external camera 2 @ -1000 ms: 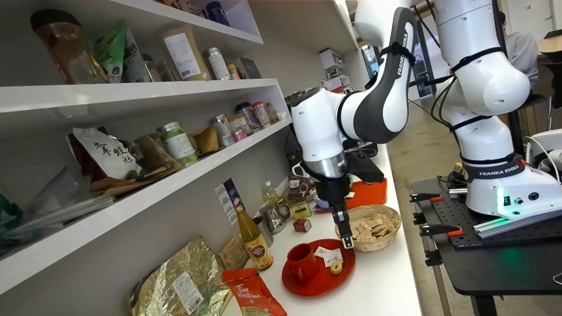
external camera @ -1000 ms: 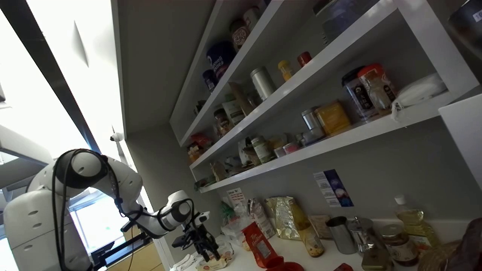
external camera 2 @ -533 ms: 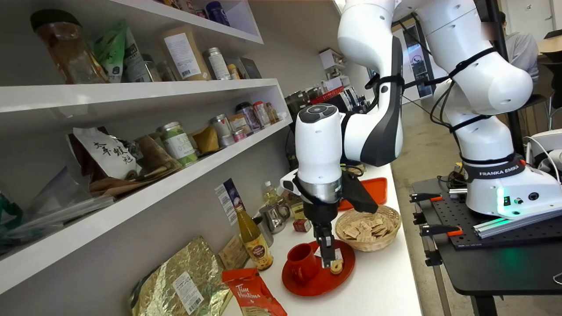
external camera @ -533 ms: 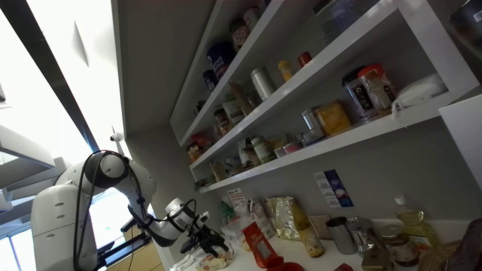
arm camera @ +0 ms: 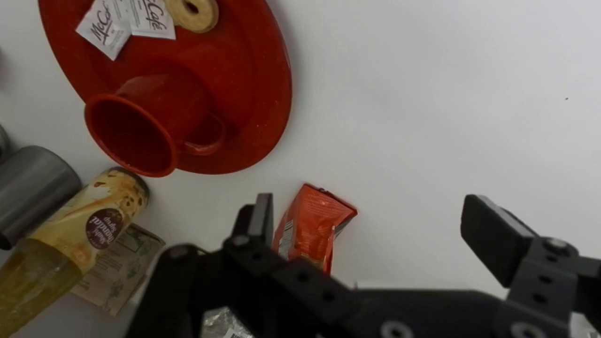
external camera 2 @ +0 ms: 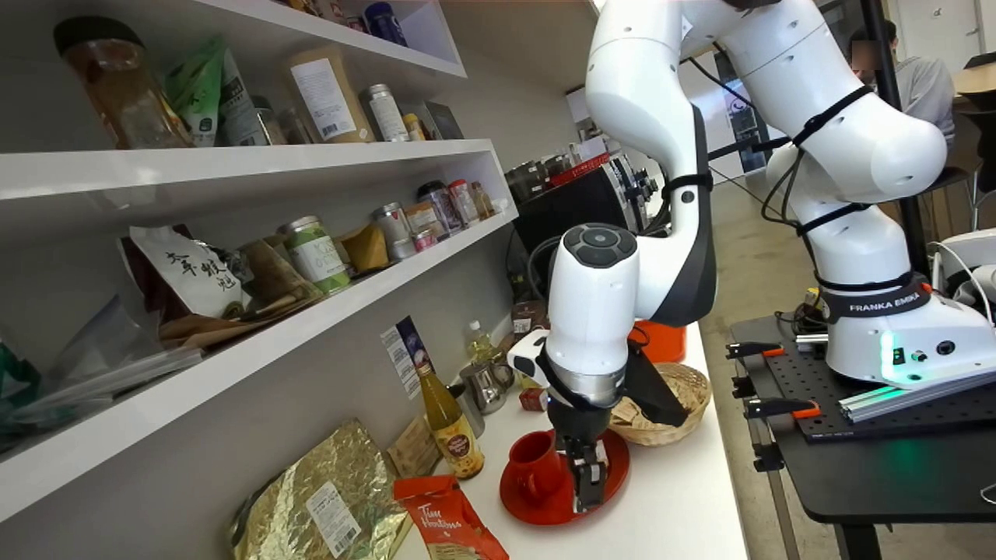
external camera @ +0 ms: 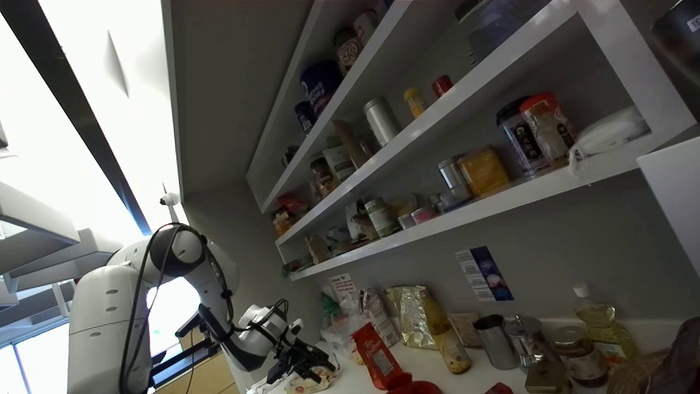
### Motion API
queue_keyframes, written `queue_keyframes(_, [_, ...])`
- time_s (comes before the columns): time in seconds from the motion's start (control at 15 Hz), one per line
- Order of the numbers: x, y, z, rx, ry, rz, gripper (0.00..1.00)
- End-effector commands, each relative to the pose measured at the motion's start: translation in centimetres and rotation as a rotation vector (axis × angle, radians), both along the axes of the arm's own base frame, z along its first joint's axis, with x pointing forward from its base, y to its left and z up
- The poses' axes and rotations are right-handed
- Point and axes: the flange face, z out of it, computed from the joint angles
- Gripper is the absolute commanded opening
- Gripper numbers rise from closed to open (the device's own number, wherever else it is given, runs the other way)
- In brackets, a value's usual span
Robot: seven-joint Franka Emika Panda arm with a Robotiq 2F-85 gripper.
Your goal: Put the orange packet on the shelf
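1. Your jaws stand wide apart, gripping nothing.
2. Below them spreads the white desk (arm camera: 422, 117).
3. Near them, wallward, the orange packet (external camera 2: 451, 519) rests on it.
4. Above them, the shelf (external camera 2: 233, 365) lines the grey wall (external camera 2: 233, 435).
5. Well beyond: a person (external camera 2: 924, 97).

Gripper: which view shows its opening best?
The wrist view, because the gripper is close there, its fingers wide apart. Both exterior views show it smaller, the gap harder to judge.
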Motion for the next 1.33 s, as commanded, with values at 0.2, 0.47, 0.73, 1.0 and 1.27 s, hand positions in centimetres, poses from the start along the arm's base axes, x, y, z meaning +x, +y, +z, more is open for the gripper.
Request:
queue_keyframes(0.2, [1.5, 1.3, -1.2, 0.011, -0.126, 0.195, 1.00])
queue_keyframes(0.47, [2.0, 1.8, -1.3, 0.022, -0.191, 0.268, 1.00])
queue_keyframes(0.73, [2.3, 1.8, -1.8, 0.041, -0.209, 0.218, 1.00])
queue_keyframes(1.0, [2.4, 1.6, -2.2, 0.076, -0.215, 0.110, 1.00])
queue_keyframes(1.27, [2.5, 1.3, -2.4, 0.093, -0.231, -0.009, 1.00])
